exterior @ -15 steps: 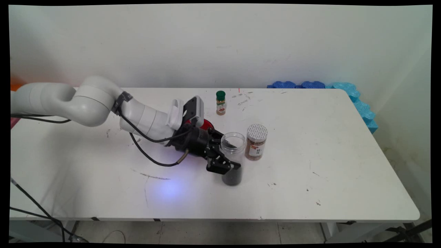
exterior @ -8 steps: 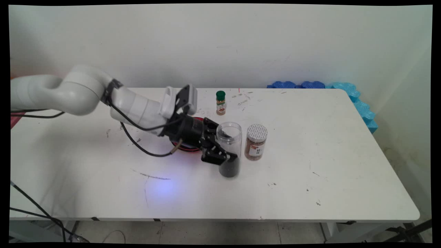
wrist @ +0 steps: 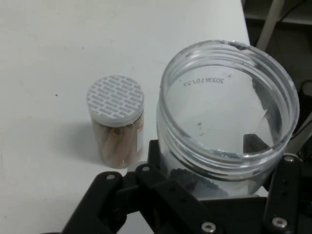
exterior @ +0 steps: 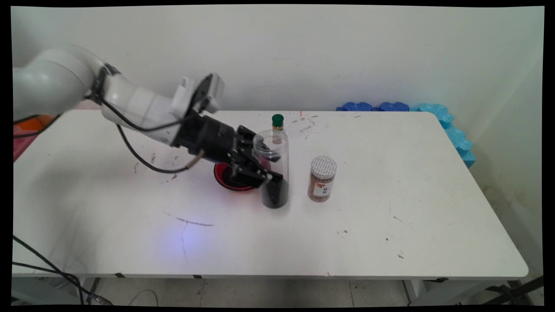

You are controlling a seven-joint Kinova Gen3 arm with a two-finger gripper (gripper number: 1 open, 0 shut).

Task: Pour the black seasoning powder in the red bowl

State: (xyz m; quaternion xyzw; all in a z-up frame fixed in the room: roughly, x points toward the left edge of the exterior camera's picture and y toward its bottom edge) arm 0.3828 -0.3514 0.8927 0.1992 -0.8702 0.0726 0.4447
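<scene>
My black gripper (exterior: 260, 167) is shut on an open clear plastic jar (exterior: 273, 169) with dark grains in its bottom third, and holds it upright above the table. In the hand view the jar's (wrist: 226, 124) wide mouth fills the right half, with the gripper (wrist: 214, 195) closed round its body. A red dish (exterior: 232, 177) lies on the table just left of the jar, partly behind my fingers. A jar of brown spice with a white patterned lid (exterior: 322, 178) stands to the right of the held jar; the hand view has this jar (wrist: 116, 124) at left.
A small bottle with a green cap (exterior: 277, 122) stands behind the held jar, partly hidden by it. Blue foam pieces (exterior: 438, 119) line the table's far right corner. The white table (exterior: 390, 225) bears small dark marks.
The arm has risen and drawn back to the left, carrying the clear jar up off the table and toward the far side. The red dish has come into view beneath the hand.
</scene>
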